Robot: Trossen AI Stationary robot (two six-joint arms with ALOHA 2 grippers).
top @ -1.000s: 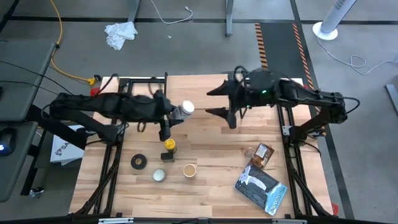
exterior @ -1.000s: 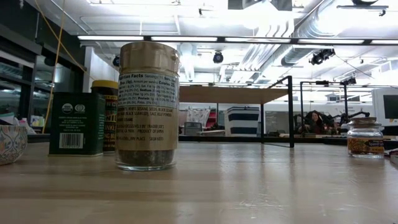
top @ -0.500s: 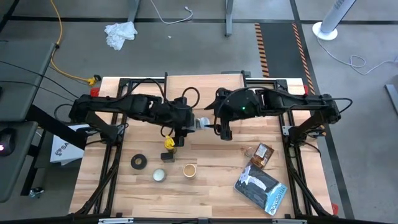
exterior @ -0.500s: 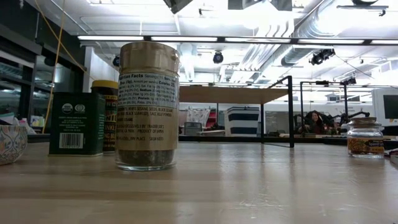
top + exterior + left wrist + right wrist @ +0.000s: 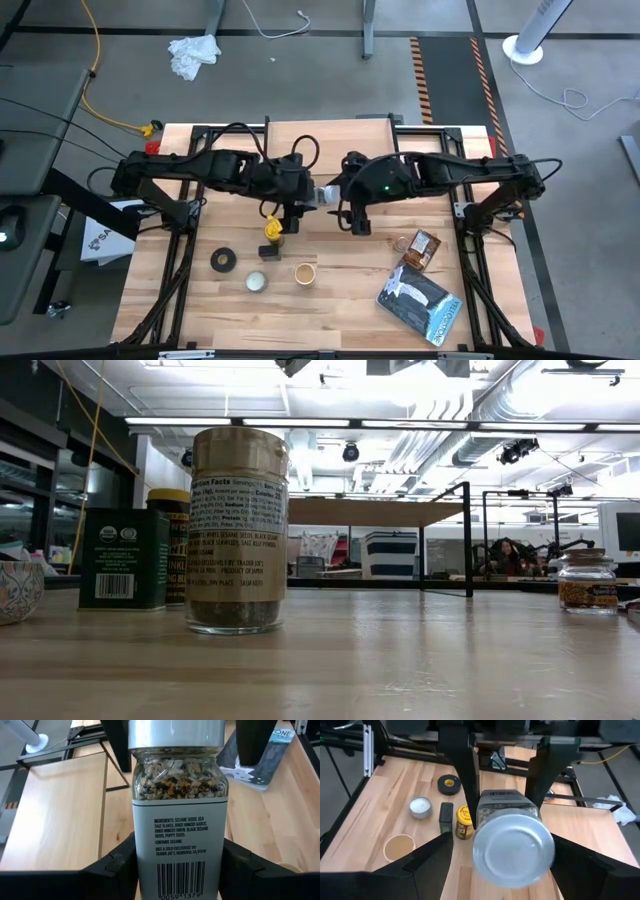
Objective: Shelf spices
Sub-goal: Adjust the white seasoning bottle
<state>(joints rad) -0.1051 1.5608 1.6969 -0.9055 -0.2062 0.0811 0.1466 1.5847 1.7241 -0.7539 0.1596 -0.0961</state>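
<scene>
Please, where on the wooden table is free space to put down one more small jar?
Bare wood lies right of the tan-lidded jar, up to the blue-and-white flat packet. Crowded: around the black tape roll, round silvery tin and yellow-lidded jar.

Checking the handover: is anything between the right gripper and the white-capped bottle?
Nothing visible. The left gripper holds the white-capped bottle, cap toward the right gripper, whose open fingers already flank the cap.

Two dark jointed arms trailing black cables, green light.
</scene>
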